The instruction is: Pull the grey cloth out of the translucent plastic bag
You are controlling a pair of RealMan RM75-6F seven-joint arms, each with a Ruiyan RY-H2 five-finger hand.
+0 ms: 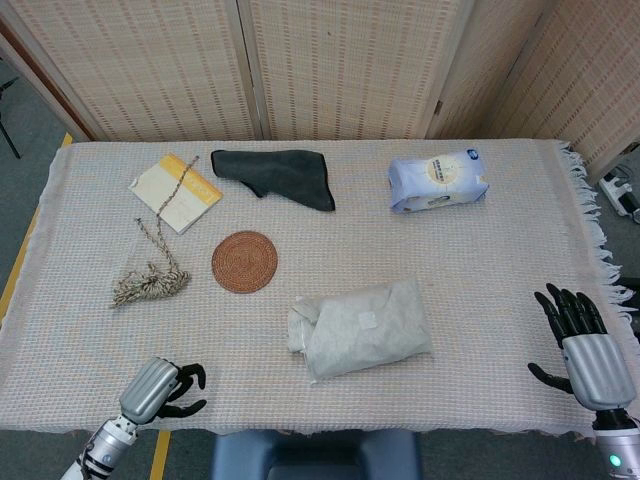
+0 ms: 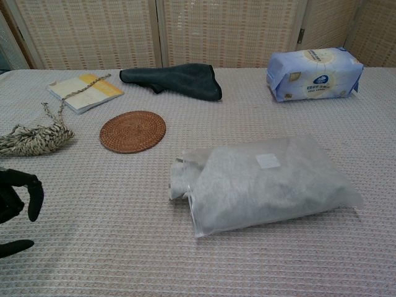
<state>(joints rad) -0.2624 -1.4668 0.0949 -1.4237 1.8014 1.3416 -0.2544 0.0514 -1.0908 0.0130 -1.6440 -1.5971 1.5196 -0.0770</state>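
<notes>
Translucent plastic bag [image 1: 365, 327]: light, slippery, floppy | grey cloth [image 2: 180, 180]: soft, pokes from left mouth, pinch there | left hand [image 1: 160, 388]: loosely curled, empty | right hand [image 1: 580, 340]: spread, empty

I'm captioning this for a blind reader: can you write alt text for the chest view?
A translucent plastic bag holding grey cloth lies on the table, untouched; the left hand enters at the left edge, empty.
</notes>
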